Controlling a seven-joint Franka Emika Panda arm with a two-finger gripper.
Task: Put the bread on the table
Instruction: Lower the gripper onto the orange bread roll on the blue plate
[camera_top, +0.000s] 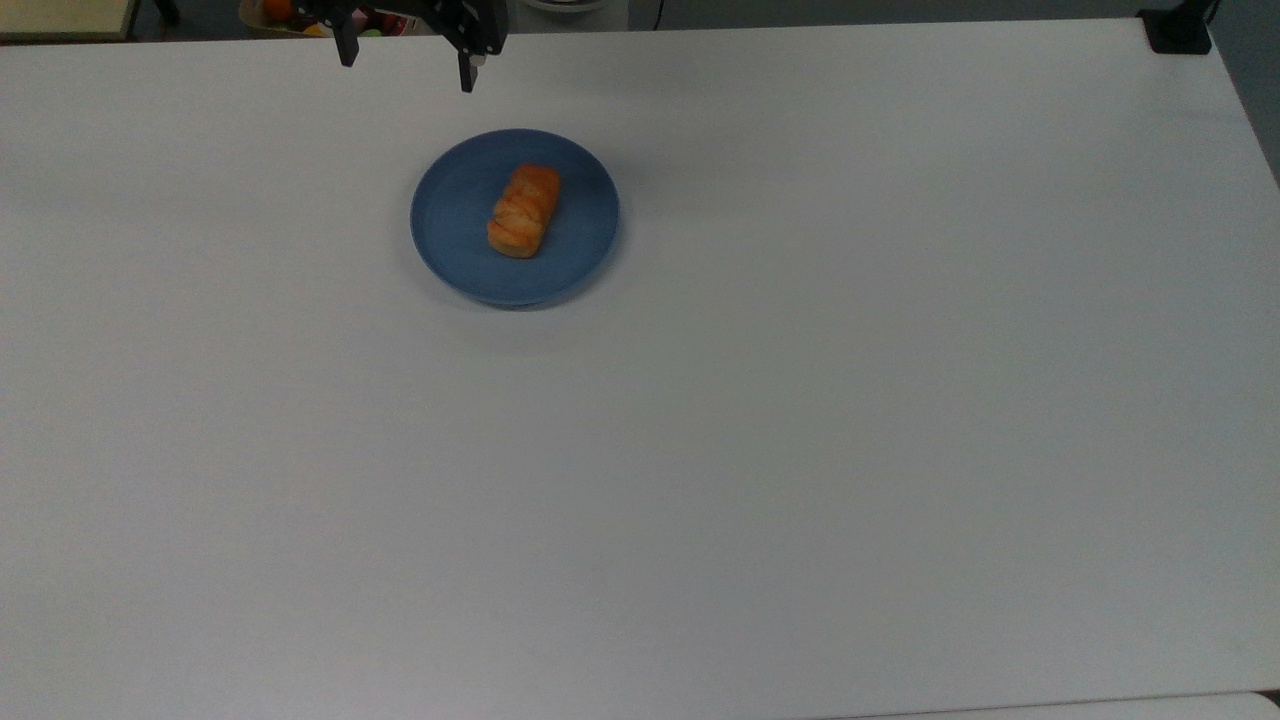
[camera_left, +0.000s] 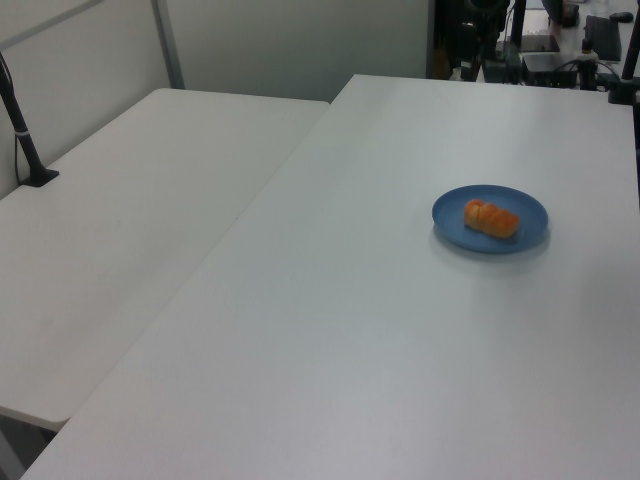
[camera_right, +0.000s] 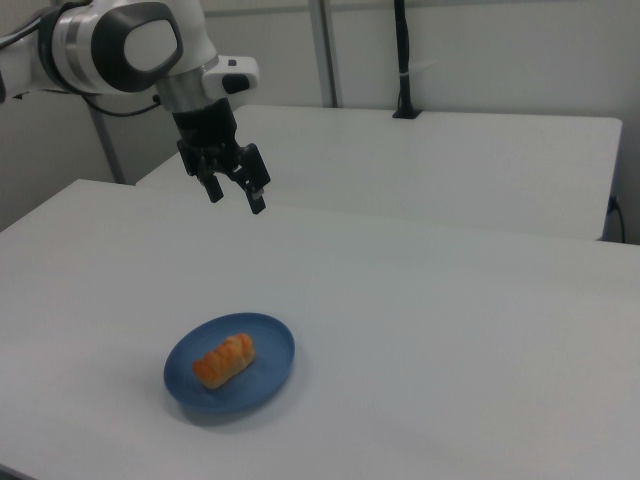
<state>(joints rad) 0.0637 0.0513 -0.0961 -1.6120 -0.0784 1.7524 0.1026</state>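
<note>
Right view, item one: small oblong golden-orange bun (camera_right: 224, 360), lying on a round blue plate (camera_right: 262, 377) on the white matte tabletop (camera_right: 450, 330). I judge it light, soft, probably crushable; grip across its short sides. Black two-finger gripper (camera_right: 235, 194): fingers apart, empty, well above.

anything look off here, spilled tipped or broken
Nothing stands out. The bread lies whole on the blue plate, which sits flat on the table, with no crumbs or spills visible. The gripper hangs above the table with its jaws open, apart from the plate.
</note>
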